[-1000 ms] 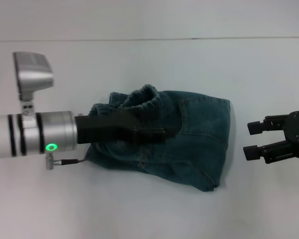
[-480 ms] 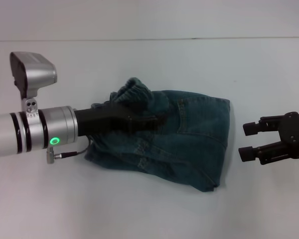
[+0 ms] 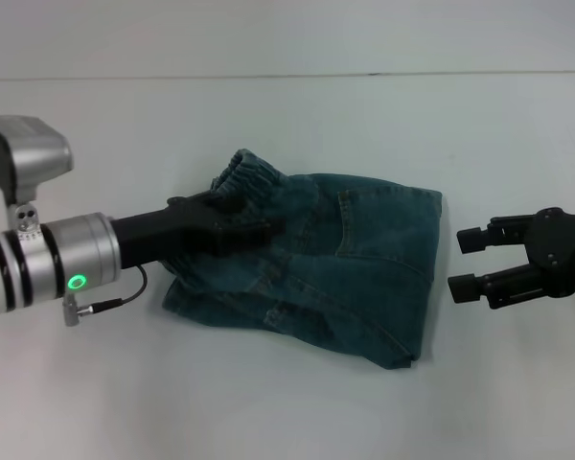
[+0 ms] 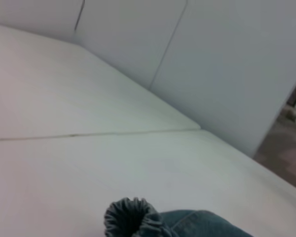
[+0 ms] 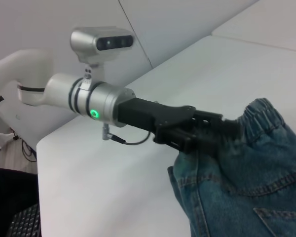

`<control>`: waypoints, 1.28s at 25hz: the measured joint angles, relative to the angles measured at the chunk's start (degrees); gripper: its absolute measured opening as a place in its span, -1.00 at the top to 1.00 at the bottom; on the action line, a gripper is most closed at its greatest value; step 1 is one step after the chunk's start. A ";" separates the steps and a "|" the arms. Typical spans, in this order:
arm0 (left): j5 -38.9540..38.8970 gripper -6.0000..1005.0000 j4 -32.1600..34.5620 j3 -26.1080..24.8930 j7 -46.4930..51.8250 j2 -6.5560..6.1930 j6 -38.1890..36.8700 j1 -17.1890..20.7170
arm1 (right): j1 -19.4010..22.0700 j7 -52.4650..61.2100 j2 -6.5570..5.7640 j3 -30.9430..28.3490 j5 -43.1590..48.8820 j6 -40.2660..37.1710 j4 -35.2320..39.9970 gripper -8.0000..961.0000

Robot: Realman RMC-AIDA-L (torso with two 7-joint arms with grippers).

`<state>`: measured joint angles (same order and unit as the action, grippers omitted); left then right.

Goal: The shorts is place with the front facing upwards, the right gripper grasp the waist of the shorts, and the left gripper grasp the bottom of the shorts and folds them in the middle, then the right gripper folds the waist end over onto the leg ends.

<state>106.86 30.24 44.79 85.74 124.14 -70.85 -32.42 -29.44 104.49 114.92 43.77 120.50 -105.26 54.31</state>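
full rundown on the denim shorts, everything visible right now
The blue-green washed denim shorts lie folded into a rough rectangle on the white table, stitched seams and a pocket outline facing up. The gathered elastic waistband is bunched and lifted at the left end, where the black left gripper on its silver-and-white arm is open above the fabric. The black right gripper sits open just off the shorts' right edge, apart from them.

One shorts [image 3: 335,268], two grippers: left gripper [image 3: 254,230], right gripper [image 3: 465,261].
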 joint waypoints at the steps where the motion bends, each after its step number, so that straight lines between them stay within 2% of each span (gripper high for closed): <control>1: -0.52 -0.76 0.35 -0.78 -0.35 0.00 -0.58 0.60 | -0.01 0.00 0.01 0.01 0.00 0.15 0.00 -1.00; 4: -0.96 -0.76 1.05 -4.29 -1.44 -0.03 -2.68 1.95 | -0.09 0.00 0.07 0.07 0.00 0.49 0.00 -1.00; 8: -0.53 -0.76 3.26 -10.37 -3.33 -0.60 -9.70 5.12 | -0.21 -0.37 0.26 -0.01 -0.08 0.59 -0.13 -1.00; 12: 2.91 -0.76 11.26 -11.39 -2.51 -1.34 -17.22 10.53 | -0.15 -2.68 0.88 -0.92 -0.42 0.98 -1.36 -1.00; 17: 9.20 -0.76 20.05 -13.31 -1.41 -1.13 -24.42 15.39 | -0.01 -6.28 2.00 -3.25 -0.45 3.53 -4.57 -1.00; 22: 13.92 -0.76 21.54 -17.69 -0.09 -1.36 -28.78 15.69 | -0.11 -9.79 2.96 -3.81 -0.45 6.00 -6.42 -1.00; 32: 15.06 -0.76 21.65 -18.25 0.97 -1.51 -29.07 15.10 | -0.56 -10.56 3.41 -3.37 -0.22 7.91 -6.71 -1.00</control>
<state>121.92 51.89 26.54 86.71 122.64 -99.92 -17.32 -30.00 93.92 118.32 40.40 120.28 -97.35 47.61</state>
